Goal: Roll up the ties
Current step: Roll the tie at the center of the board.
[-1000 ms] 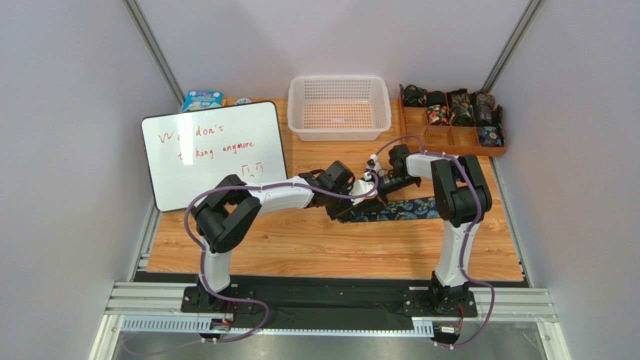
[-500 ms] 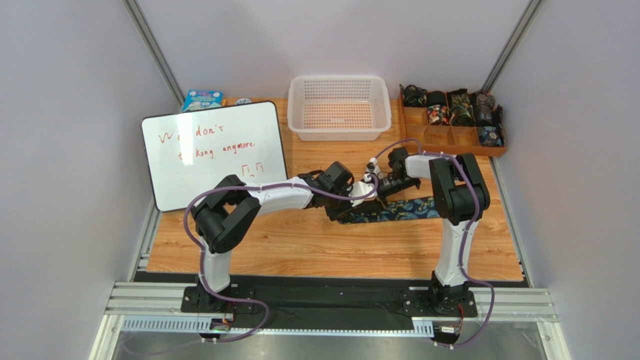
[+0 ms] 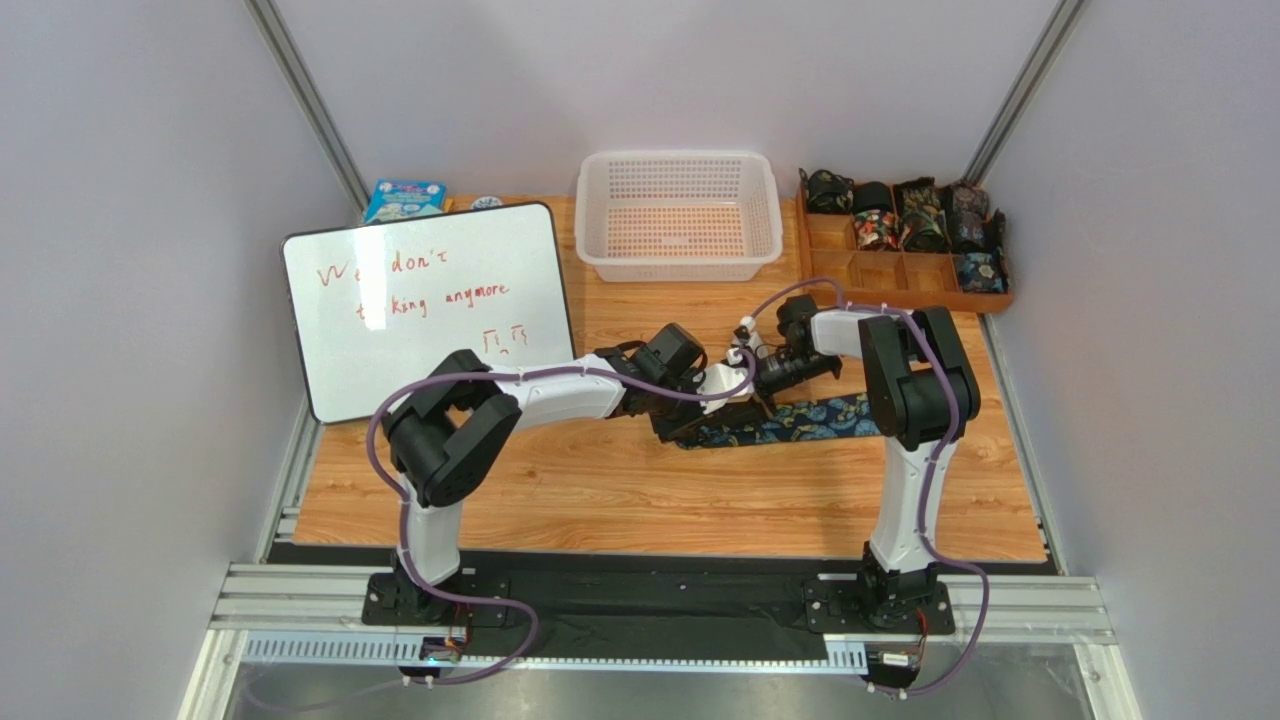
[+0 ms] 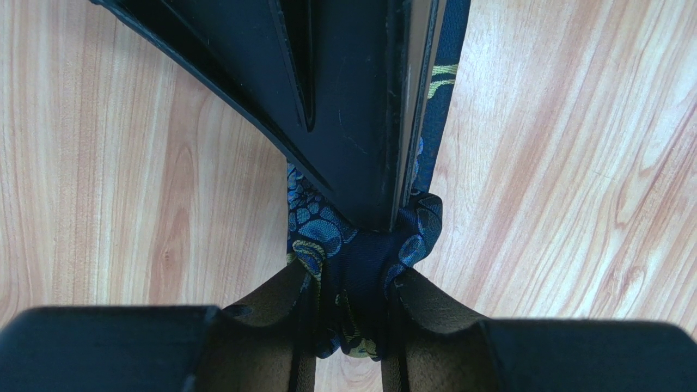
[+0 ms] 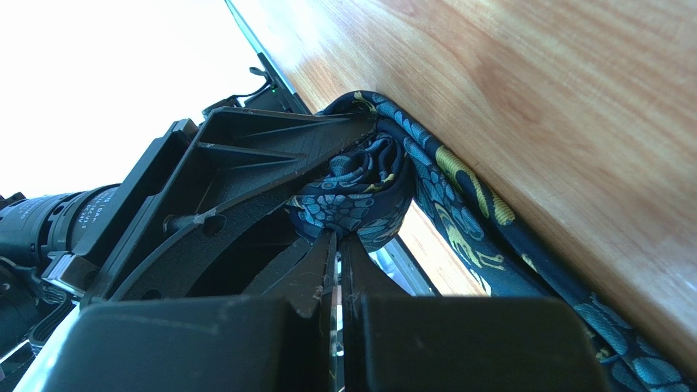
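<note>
A dark tie with blue and yellow paisley lies flat across the middle of the wooden table. Its left end is wound into a small roll. My left gripper is shut on that roll, squeezing it from both sides. My right gripper is shut, its tips pinching the fabric at the edge of the roll. From above, the left gripper and right gripper meet nose to nose over the tie's left end. The unrolled length trails away to the right.
A wooden organiser at the back right holds several rolled ties. A white plastic basket stands at the back centre. A whiteboard covers the back left, with a blue packet behind it.
My right gripper has gone from partly open to shut at the roll. Both arms have barely shifted, and the left gripper keeps its hold.
</note>
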### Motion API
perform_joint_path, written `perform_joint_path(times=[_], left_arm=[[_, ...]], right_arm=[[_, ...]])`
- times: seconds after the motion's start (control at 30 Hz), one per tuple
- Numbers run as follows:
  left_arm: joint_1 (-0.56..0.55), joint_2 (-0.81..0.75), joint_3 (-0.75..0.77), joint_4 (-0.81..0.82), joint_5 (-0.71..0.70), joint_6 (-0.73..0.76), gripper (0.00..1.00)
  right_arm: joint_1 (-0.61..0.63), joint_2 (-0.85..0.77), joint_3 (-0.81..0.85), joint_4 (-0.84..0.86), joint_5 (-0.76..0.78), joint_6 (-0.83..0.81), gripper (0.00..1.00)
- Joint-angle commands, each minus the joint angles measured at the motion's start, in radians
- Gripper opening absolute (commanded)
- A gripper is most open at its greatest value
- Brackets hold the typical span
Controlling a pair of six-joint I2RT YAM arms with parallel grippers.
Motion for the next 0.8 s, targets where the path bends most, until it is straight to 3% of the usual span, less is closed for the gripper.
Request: perform_joint_path(times=[0.0,0.03,0.13,0.47,0.5,0.6,0.63,0.77], left_arm=[[-0.008,-0.015,-0.029,-0.054,0.032,-0.006,0.2],[-0.008,-0.021,-0.029,-0.054,0.029,-0.008,0.36],[-0.006,-0.07,-0.064,-0.005,0.035,-0.008,0.5],[0.006,-0.132,-0.091,0.079,0.123,-0.019,0.61],[0.007,-0.136,-0.093,0.092,0.13,-0.02,0.69],[0.007,-0.144,-0.102,0.129,0.147,-0.033,0.71],[0.007,-0.141,-0.102,0.142,0.147,-0.036,0.86],[0.006,-0.12,-0.107,0.202,0.122,-0.063,0.87]], right_arm=[[-0.019,-0.017,0.013,0.046,0.153,-0.016,0.0],[-0.018,-0.018,0.014,0.043,0.165,-0.018,0.0],[-0.021,-0.015,0.013,0.037,0.202,-0.024,0.0],[-0.027,-0.017,0.017,-0.003,0.347,-0.065,0.0],[-0.028,-0.015,0.019,-0.003,0.355,-0.065,0.0],[-0.028,-0.012,0.025,-0.003,0.378,-0.062,0.0],[-0.028,-0.008,0.028,-0.006,0.386,-0.059,0.0],[-0.028,0.005,0.036,-0.011,0.406,-0.059,0.0]])
